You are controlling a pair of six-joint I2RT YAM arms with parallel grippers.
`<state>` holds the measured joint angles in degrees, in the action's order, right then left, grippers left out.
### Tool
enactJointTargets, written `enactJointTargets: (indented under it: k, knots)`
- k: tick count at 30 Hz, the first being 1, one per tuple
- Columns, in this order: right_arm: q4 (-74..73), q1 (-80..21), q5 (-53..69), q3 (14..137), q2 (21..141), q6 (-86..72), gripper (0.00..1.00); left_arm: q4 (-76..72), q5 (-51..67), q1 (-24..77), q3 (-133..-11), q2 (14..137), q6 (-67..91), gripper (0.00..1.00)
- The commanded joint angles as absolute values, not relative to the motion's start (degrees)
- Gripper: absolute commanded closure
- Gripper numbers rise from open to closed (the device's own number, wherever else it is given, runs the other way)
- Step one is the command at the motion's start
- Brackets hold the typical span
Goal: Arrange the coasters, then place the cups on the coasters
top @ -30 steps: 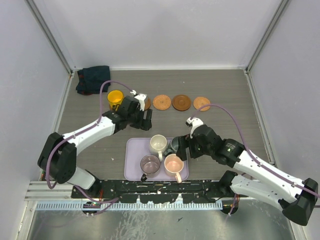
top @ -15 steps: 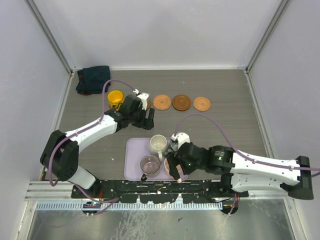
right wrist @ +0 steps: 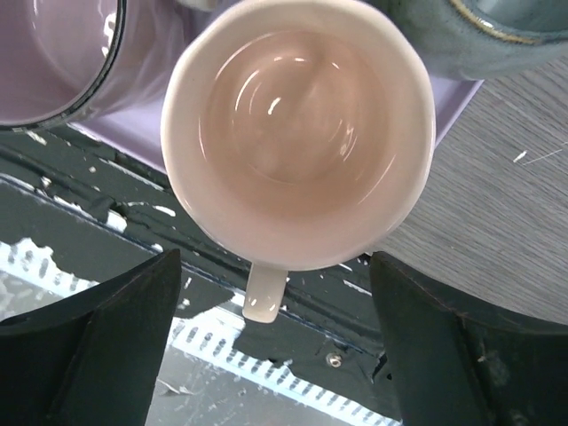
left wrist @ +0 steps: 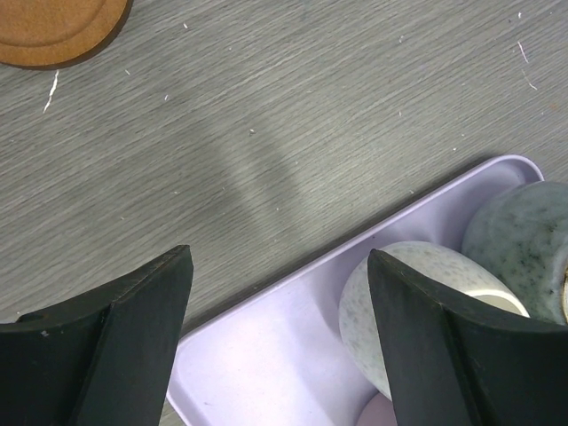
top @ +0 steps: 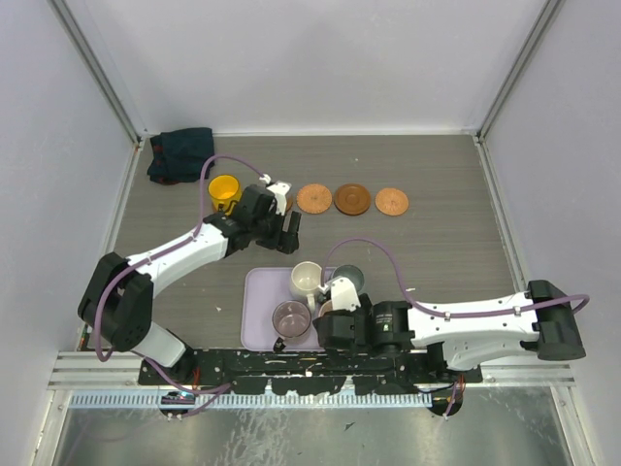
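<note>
Worktop (top: 437,175) in grey wood grain, viewed from overhead and from both wrists. Along the rear centre, a row of three coasters lying flat and apart from one another: orange-brown left coaster (top: 314,198), darker middle coaster (top: 351,198), orange-brown right coaster (top: 391,201), none bearing a cup. Rim of a further coaster (left wrist: 53,31) in the top corner of the left wrist view. Yellow cup (top: 224,188) upright at rear left, near a dark cloth (top: 181,153) bunched in the corner; surface beneath that cup not discernible. Lavender tray (top: 257,296) at the near edge, holding the other four cups upright: cream cup (top: 307,279) and grey-green cup (top: 347,279) close side by side on the far side; mauve cup (top: 290,318) at near left; pink cup (right wrist: 297,142) at near right, handle toward the arm bases, hidden in the overhead view beneath the right wrist. Left jaws released and empty, black fingers (left wrist: 115,355) hanging above bare worktop and the tray's far rim, cream cup just beside one finger in the wrist view. Right jaws likewise released, fingers (right wrist: 106,346) spread on either side of the pink cup's handle, above the cup, no contact with it visible.
</note>
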<state>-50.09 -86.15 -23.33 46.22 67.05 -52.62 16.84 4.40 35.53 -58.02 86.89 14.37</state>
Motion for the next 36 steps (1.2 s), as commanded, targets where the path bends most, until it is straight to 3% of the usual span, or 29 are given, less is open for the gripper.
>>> enactJointTargets:
  k: [1,4,15,26,30,32,36]
  knots:
    - [-46.10,-86.53,-28.36,44.79,66.73,-57.82,0.14,14.61,4.56,35.75,-57.84,87.01,13.71,0.19]
    - [-43.46,-86.56,-28.44,43.04,67.28,-59.14,0.23,14.47,4.10,35.75,-57.56,86.75,13.78,0.18]
    - [-41.43,-87.23,-29.12,40.96,71.29,-60.22,0.31,14.56,3.27,35.73,-56.91,86.74,14.06,0.18]
    - [-40.62,-88.22,-28.98,40.09,71.83,-61.17,0.62,14.55,3.14,35.74,-56.96,87.24,14.23,0.18]
    - [-40.52,-88.39,-28.44,40.24,72.45,-60.95,0.81,14.52,3.09,35.75,-56.91,87.27,14.37,0.18]
    - [-40.46,-88.61,-27.88,40.61,72.66,-60.45,0.97,14.54,3.07,35.72,-56.92,87.34,14.37,0.18]
    - [-41.79,-89.92,-28.05,42.04,73.44,-59.77,0.99,14.56,3.08,35.74,-56.87,87.38,14.43,0.18]
